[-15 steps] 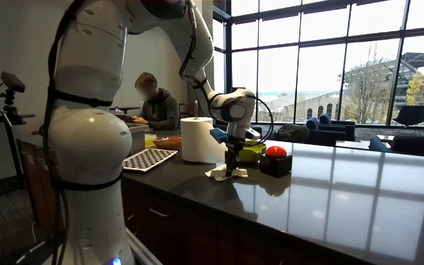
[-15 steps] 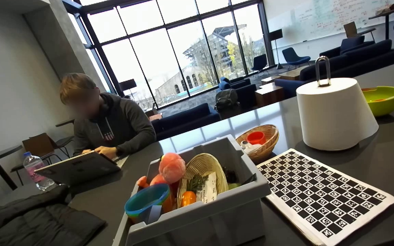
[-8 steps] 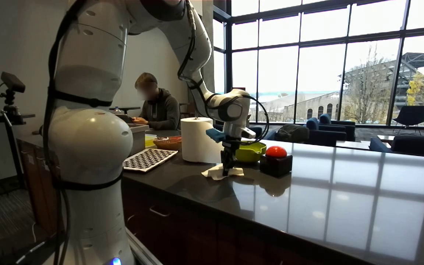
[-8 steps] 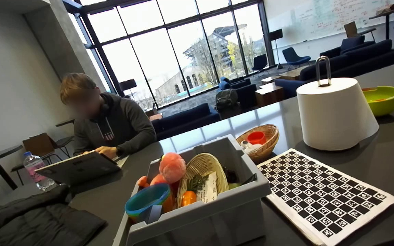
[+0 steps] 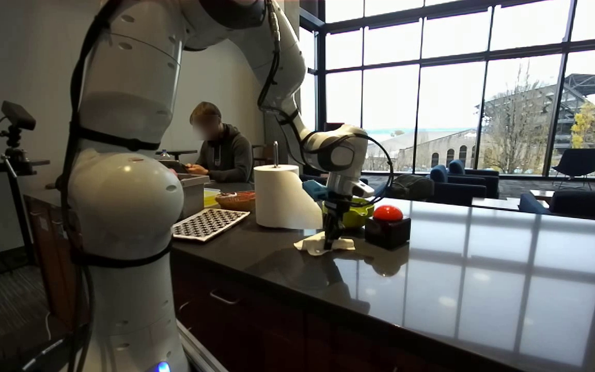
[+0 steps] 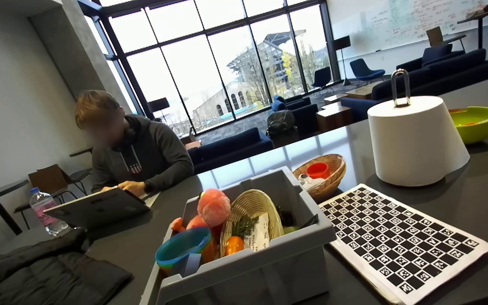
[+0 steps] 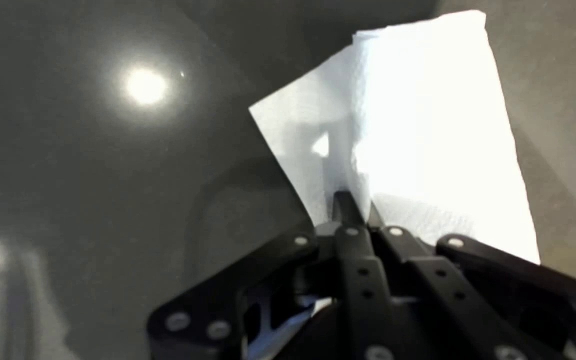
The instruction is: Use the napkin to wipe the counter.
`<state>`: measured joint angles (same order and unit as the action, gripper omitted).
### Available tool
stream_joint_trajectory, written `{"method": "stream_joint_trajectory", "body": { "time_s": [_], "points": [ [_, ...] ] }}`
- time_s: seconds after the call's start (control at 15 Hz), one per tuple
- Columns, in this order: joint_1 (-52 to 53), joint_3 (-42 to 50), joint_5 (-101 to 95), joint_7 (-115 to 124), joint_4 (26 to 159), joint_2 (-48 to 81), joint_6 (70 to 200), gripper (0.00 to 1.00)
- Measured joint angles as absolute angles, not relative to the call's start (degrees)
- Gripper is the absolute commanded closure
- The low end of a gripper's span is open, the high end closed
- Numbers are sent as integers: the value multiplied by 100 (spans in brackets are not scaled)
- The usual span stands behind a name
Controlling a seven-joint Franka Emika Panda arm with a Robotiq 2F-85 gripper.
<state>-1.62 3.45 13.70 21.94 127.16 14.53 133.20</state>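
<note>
Napkin (image 7: 415, 130) on the table (image 5: 457, 268), with wiping apparently the step in hand.
On that glossy table the next move probably calls for a low, level stroke, keeping clear of the white paper roll (image 5: 279, 199) close on the left, the green bowl (image 5: 360, 217) on the far side and the red-topped black box (image 5: 388, 233) just to the right in an exterior view. Nearer than the roll and left of the box, the napkin lies mostly flat, spread to both sides of the fingers (image 7: 345, 209); these are closed, gripping the raised fold that runs between their tips.
</note>
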Motion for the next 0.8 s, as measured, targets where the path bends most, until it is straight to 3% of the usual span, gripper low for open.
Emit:
{"method": "stream_joint_trajectory", "body": {
  "time_s": [0.6,0.73,0.8],
  "points": [
    [-757,553,1856,1726,12308,1702,12598,100],
    [-766,563,1856,1698,12258,1732,12519,73],
    [-766,564,1856,1670,12245,1742,12505,93]
  ]
}}
